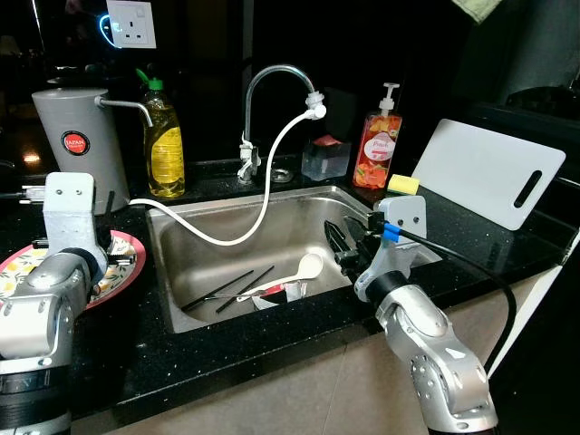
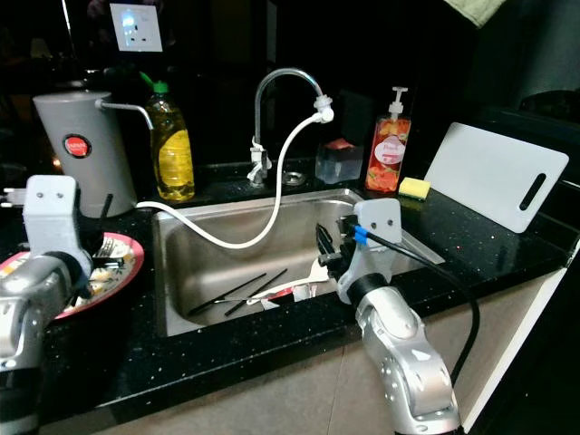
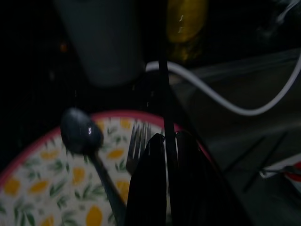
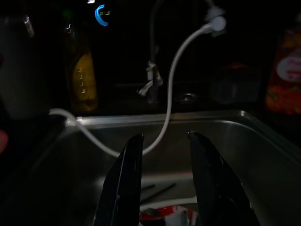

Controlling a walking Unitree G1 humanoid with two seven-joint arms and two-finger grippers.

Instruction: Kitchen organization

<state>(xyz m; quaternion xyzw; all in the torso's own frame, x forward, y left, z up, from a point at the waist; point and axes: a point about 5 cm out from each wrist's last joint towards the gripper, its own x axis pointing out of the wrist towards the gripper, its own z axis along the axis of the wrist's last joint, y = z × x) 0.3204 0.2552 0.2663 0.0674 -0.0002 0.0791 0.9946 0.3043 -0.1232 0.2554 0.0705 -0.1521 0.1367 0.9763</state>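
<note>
My left gripper [image 3: 165,139] hovers over a floral plate [image 1: 130,270] on the black counter, left of the sink. It is shut on a thin black chopstick [image 3: 163,84] that stands up between its fingers. A dark spoon [image 3: 81,133] and a fork [image 3: 137,146] lie on the plate. My right gripper [image 1: 349,237] hangs open over the right part of the steel sink [image 1: 181,227], with nothing between its fingers. On the sink floor lie two black chopsticks [image 1: 231,288], a white spoon [image 1: 304,268] and a red-and-white wrapper [image 1: 281,292].
A white hose [image 1: 272,172] droops from the faucet [image 1: 272,77] across the sink to the counter. Behind stand a grey kettle [image 1: 77,145], a yellow soap bottle [image 1: 165,145], a clear container [image 1: 326,156], a red pump bottle [image 1: 379,145] and a yellow sponge [image 1: 404,185]. A white cutting board [image 1: 494,172] leans at right.
</note>
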